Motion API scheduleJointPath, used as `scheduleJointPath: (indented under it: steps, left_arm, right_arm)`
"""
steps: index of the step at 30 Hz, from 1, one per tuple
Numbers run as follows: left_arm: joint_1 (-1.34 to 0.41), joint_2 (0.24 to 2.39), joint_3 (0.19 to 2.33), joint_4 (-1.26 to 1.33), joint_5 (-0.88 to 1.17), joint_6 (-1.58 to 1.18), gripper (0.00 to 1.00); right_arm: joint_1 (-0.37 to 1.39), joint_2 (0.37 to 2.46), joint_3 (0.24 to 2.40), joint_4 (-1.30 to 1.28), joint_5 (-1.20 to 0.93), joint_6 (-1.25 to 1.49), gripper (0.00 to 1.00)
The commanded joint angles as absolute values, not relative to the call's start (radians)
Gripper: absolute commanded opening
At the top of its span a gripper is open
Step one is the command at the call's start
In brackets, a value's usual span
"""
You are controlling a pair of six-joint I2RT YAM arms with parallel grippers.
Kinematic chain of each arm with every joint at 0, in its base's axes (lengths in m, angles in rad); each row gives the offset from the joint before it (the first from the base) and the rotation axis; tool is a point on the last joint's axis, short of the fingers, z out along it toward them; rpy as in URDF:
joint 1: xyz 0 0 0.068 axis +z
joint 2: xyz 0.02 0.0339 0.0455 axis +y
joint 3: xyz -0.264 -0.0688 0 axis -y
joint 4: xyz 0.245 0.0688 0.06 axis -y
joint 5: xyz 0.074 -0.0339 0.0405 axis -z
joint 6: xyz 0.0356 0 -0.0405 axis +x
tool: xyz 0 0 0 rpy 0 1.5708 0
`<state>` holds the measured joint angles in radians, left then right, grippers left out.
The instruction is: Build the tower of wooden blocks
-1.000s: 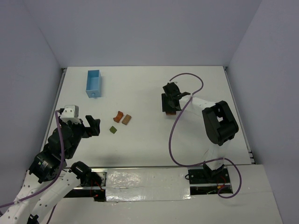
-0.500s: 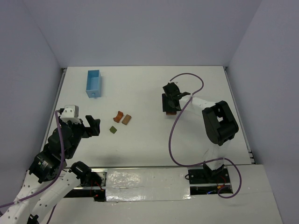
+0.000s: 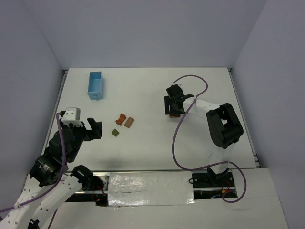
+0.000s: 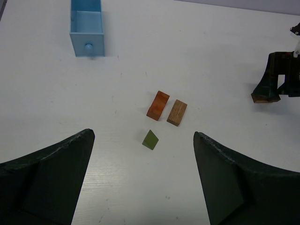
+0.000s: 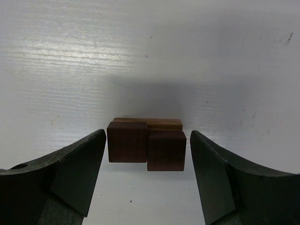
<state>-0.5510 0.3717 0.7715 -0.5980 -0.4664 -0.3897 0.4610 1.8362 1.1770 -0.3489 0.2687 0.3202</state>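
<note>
Two dark brown cubes (image 5: 126,142) rest on the tan block (image 5: 164,123); I see my right tool (image 5: 147,140) spread wider, clear of them, while my left tool (image 4: 143,135) stays fully wide.

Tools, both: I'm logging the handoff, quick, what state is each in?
Left tool: open, holding nothing.
Right tool: open around the dark brown cubes, not gripping them.

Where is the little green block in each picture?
Top external: the green block lies left of centre, just below the orange-red arch.
Left wrist: it sits mid-picture, below the arch.
Right wrist: not in it.
Shared landmark: the dark brown blocks fill the right wrist view. In the other two views they sit far to the right of the green block.
</note>
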Motion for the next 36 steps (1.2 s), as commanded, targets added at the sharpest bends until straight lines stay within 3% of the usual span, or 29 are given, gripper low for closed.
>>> scheduleJointPath:
  steps: [1,8,17,19,20,22,25,27,28,29,36]
  left_arm:
    - [-0.551,0.379,0.769,-0.554,-0.469,-0.364,0.99]
    - [-0.549,0.379,0.77,-0.555,-0.469,-0.367,0.99]
    - [-0.549,0.38,0.772,-0.561,-0.485,-0.373,0.99]
    - [-0.551,0.377,0.772,-0.563,-0.489,-0.373,0.99]
    - [-0.549,0.377,0.772,-0.564,-0.492,-0.374,1.0]
    - [-0.549,0.371,0.772,-0.565,-0.494,-0.374,1.0]
    - [-0.549,0.368,0.772,-0.563,-0.497,-0.376,0.99]
    - [-0.549,0.365,0.772,-0.565,-0.499,-0.376,1.0]
    - [-0.549,0.365,0.77,-0.565,-0.499,-0.374,1.0]
    - [-0.551,0.367,0.772,-0.563,-0.499,-0.376,0.99]
    - [-0.549,0.367,0.772,-0.563,-0.5,-0.374,1.0]
  right_arm:
    - [0.456,1.821,1.184,-0.351,0.267,0.319,0.81]
    - [0.456,1.741,1.135,-0.335,0.253,0.328,0.99]
    - [0.451,1.499,0.93,-0.281,0.204,0.359,0.99]
    - [0.439,1.457,0.882,-0.256,0.198,0.371,0.89]
    - [0.422,1.448,0.838,-0.246,0.193,0.389,0.76]
    - [0.405,1.437,0.799,-0.212,0.157,0.394,0.61]
    - [0.391,1.448,0.759,-0.18,0.132,0.399,0.42]
    - [0.385,1.471,0.756,-0.169,0.115,0.397,0.35]
    - [0.388,1.482,0.765,-0.167,0.11,0.396,0.18]
    - [0.388,1.505,0.772,-0.166,0.107,0.396,0.13]
    - [0.385,1.62,0.868,-0.202,0.129,0.38,0.09]
